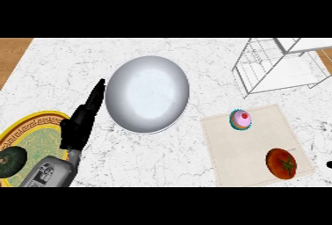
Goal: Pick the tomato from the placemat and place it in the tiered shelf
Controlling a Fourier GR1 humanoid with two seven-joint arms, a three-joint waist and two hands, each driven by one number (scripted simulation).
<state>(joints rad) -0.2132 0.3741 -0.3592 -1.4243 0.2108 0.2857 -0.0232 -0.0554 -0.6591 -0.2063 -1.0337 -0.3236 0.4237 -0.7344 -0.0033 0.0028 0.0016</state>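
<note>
A red tomato (281,163) lies on the beige placemat (250,149) at the lower right, near its front right corner. The white wire tiered shelf (280,66) stands at the back right, beyond the placemat. My left hand (81,119) shows at the left with straight fingers pointing up toward the back, holding nothing. It is far left of the tomato. A small dark bit at the right edge (329,165) may belong to my right hand; too little shows to tell.
A pink cupcake (241,119) sits on the placemat's back part. A large white bowl (148,94) lies in the middle. At the lower left a gold-patterned plate (29,136) carries a dark green squash (11,161).
</note>
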